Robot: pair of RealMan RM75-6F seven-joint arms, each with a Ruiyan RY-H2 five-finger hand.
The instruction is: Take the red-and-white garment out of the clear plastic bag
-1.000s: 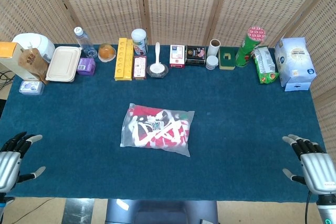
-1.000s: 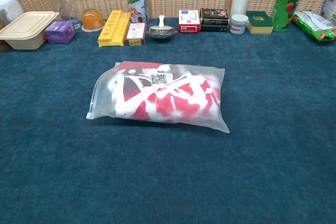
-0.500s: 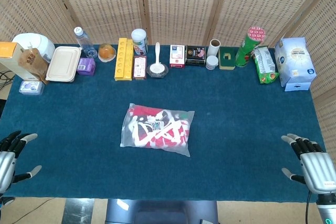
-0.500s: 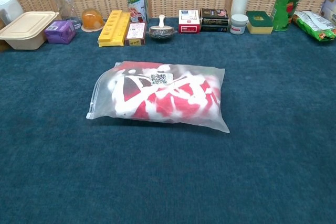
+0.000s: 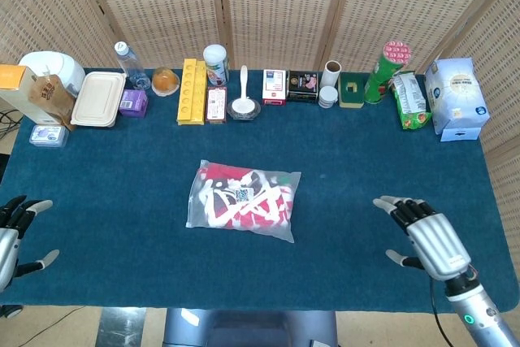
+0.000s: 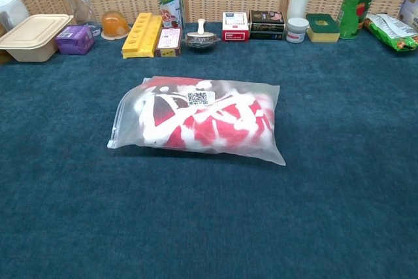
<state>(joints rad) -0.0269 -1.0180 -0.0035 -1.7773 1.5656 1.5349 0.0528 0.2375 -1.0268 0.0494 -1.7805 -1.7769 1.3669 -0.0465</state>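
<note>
A: From the head view, where does the clear plastic bag [image 5: 244, 200] lie?

B: Flat near the middle of the blue table [image 5: 122, 168], with the red-and-white garment [image 5: 248, 201] folded inside it and a small code label on top. Neither hand touches it.

A: And the hands?

B: The right hand [image 5: 426, 237] hovers over the cloth at the near right, well apart from the bag, fingers spread and holding nothing. The left hand [image 5: 12, 233] sits at the near left edge, partly cut off by the frame, fingers also apart and empty.

A: What stands along the far edge?

B: From the left: a beige lunch box [image 5: 97, 98], a water bottle [image 5: 130, 64], a yellow tray [image 5: 192, 91], a white-handled scrubbing brush, a green chip tube [image 5: 383, 71] and a blue-and-white pack [image 5: 457, 97] at the far right.

A: Now the chest view?

B: The bag [image 6: 196, 121] fills the centre, its zip edge to the left and its right near corner lying flat on the cloth. The garment [image 6: 222, 122] shows red, white and some black through the plastic. No hand appears in this view. The lunch box [image 6: 34, 36] and yellow tray [image 6: 140, 34] sit behind it in the far row.
</note>
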